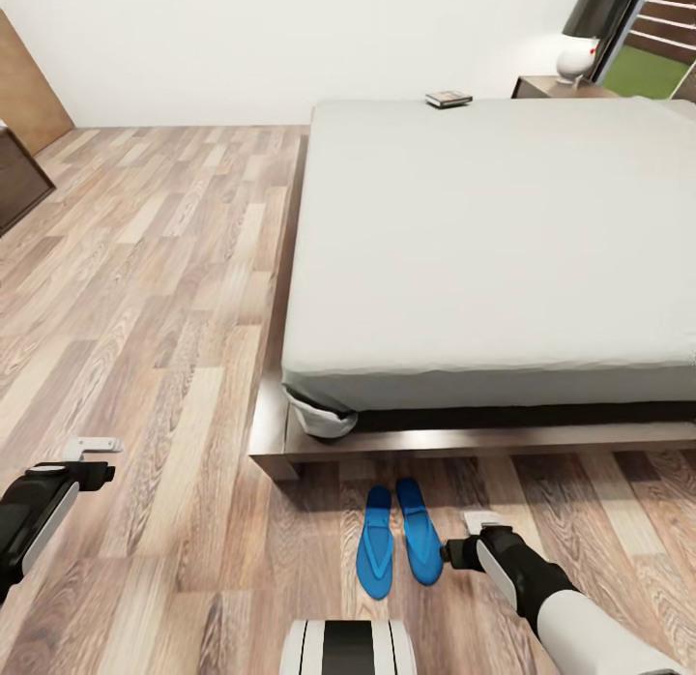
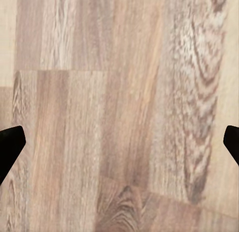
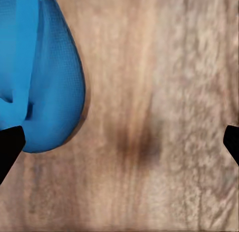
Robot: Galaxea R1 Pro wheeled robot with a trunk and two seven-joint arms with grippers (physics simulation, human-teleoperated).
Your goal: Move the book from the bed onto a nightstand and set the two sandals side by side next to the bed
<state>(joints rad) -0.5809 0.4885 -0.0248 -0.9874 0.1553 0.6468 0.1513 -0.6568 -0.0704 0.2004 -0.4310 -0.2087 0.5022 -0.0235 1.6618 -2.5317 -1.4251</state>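
While open, right tool (image 1: 462,538) hovers just beside sandals (image 1: 398,538).

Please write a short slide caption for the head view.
Two blue sandals lie side by side before the bed; book remains on it.

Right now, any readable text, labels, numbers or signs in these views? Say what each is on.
None readable.
The book at the far edge of the bed: its cover is too small and blurred to read.
The sandals, floor and both grippers carry no visible markings.
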